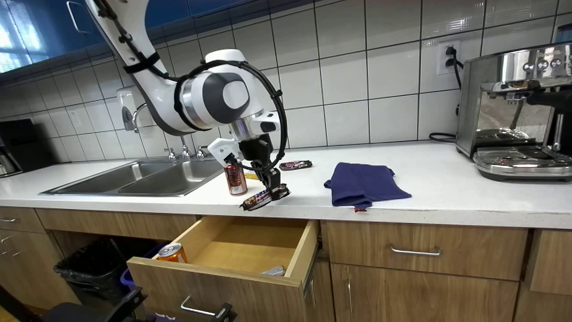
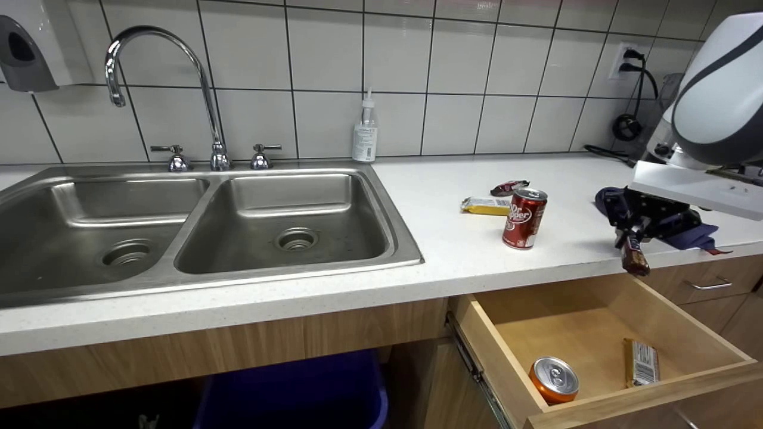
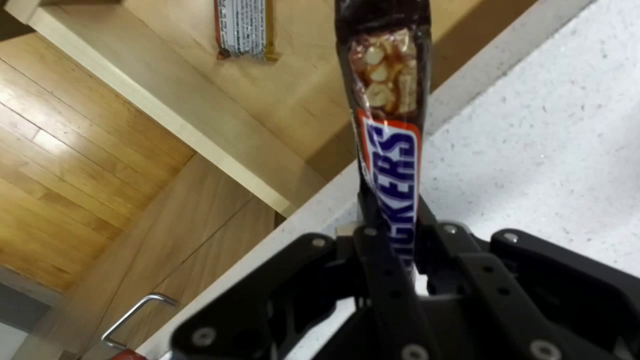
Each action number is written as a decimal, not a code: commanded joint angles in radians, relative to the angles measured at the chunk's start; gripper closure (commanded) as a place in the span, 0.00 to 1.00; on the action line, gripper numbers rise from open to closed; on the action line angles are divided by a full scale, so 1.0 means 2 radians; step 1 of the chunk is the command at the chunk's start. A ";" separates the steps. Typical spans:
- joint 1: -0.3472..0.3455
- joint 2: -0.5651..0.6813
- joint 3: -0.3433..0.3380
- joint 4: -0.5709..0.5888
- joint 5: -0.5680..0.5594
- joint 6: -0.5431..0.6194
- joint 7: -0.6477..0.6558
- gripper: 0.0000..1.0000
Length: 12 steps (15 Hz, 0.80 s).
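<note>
A gripper [image 3: 397,215] holds a chocolate bar [image 3: 387,125] at the back end of an open drawer [image 1: 259,241], its fingers closed narrowly on the wrapper from both sides. The grip is off-center: in the wrist view the longer part of the bar juts past the fingertips and points out over the drawer, while the gripped part shows against the countertop [image 1: 447,192] just behind. That overlap, the bar's long axis crossing the drawer's back at a slant, appears to be the relation to watch; whether the bar lies level or dips is hard to tell. Inside the drawer, an orange can [image 2: 554,379] stands at a front corner, and a snack bar [image 2: 642,363] lies near the front panel. Behind the drawer, on the countertop, a red soda can [image 2: 524,219] stands upright and a blue cloth [image 1: 364,183] lies rumpled.
</note>
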 commanded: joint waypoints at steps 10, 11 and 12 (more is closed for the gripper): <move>0.006 -0.084 -0.044 -0.115 -0.165 0.027 0.137 0.96; 0.005 -0.083 -0.045 -0.115 -0.170 0.025 0.143 0.96; 0.005 -0.080 -0.045 -0.113 -0.172 0.025 0.149 0.96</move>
